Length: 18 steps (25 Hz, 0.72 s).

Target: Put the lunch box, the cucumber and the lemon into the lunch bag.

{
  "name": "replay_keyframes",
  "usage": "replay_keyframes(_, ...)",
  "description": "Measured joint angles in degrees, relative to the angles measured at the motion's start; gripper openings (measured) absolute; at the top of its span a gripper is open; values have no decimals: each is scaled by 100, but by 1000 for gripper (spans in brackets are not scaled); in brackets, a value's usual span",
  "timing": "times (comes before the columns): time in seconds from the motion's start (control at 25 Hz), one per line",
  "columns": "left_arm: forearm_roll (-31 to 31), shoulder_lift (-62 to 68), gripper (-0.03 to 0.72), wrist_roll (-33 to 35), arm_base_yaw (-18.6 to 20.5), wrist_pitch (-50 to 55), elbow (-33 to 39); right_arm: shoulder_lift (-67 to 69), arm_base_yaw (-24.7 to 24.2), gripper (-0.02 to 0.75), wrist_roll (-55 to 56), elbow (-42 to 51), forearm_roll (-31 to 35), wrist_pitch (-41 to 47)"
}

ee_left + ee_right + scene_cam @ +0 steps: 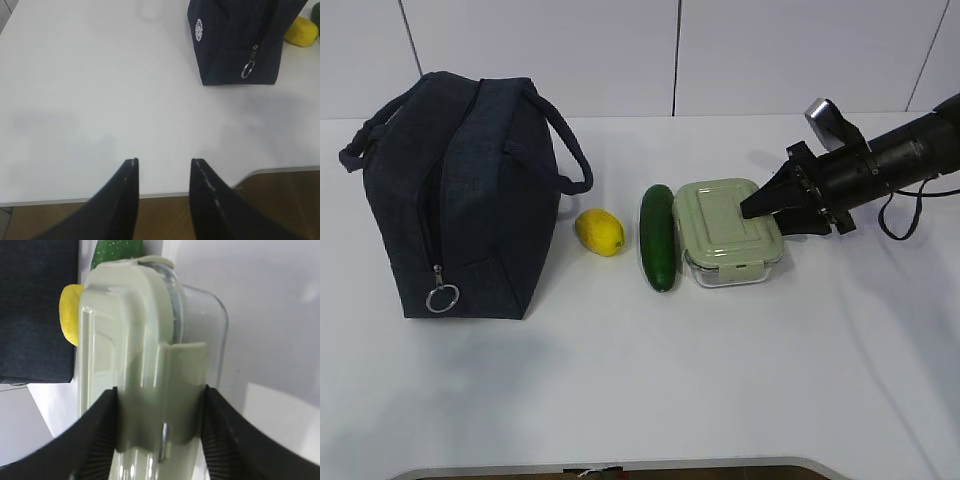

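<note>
The lunch box (pixel 725 225), clear with a pale green lid, rests on the white table to the right of the cucumber (pixel 658 237) and the lemon (pixel 599 232). The navy lunch bag (pixel 460 190) stands at the left, zipper shut, ring pull (pixel 442 298) hanging at its front. My right gripper (pixel 752 207) is at the box's right end. In the right wrist view its fingers (pixel 100 440) press on both sides of the lid's end clip (pixel 162 390). My left gripper (pixel 164 161) is open and empty over the table's near edge, the bag (pixel 235 40) far ahead.
The table's front edge (pixel 620 466) runs along the bottom of the exterior view. The right arm (pixel 900 155) reaches in from the right with a cable loop beside it. The left arm is out of the exterior view. A white wall stands behind the table.
</note>
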Motion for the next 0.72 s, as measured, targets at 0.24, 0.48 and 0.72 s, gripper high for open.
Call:
replay_keyframes(0.24,0,0,242,0,0,0,0,0,0,373,73,0,0,0)
replay_keyframes(0.48,0,0,242,0,0,0,0,0,0,370,291,0,0,0)
replay_keyframes(0.72,0,0,242,0,0,0,0,-83,0,370,448,0,-98,-107)
